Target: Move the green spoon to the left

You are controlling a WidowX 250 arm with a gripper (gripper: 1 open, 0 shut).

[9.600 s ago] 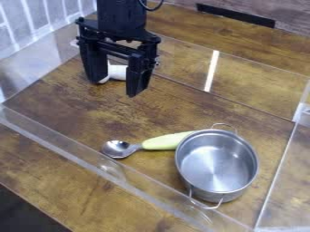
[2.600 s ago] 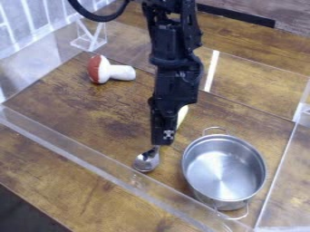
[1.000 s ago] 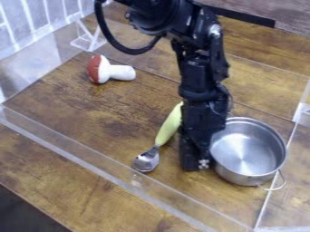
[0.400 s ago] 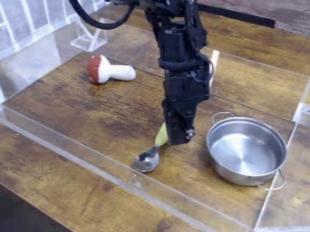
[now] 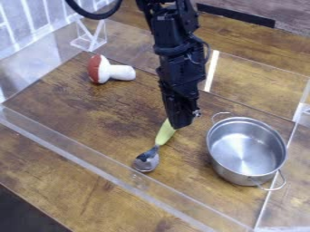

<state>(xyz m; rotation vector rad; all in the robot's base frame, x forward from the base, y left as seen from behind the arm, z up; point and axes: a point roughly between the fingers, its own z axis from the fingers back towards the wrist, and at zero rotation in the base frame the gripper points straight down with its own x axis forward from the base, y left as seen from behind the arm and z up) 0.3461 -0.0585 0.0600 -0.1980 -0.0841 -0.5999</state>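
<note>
The green spoon (image 5: 161, 138) lies on the wooden table, its silver bowl toward the front and its yellow-green handle slanting back and to the right. My gripper (image 5: 179, 120) points down with its fingers shut and nothing between them. Its tip hangs right at the far end of the spoon's handle and hides that end. I cannot tell whether it touches the handle.
A steel pot (image 5: 213, 142) stands just right of the spoon and gripper. A red-capped toy mushroom (image 5: 107, 69) lies at the left rear. A small clear plastic stand (image 5: 87, 36) sits in the back left corner. A clear plastic wall (image 5: 85, 152) runs along the front edge.
My gripper has swung from beside the pot leftward and up, and now sits over the handle's far end. The spoon's bowl has stayed in place.
</note>
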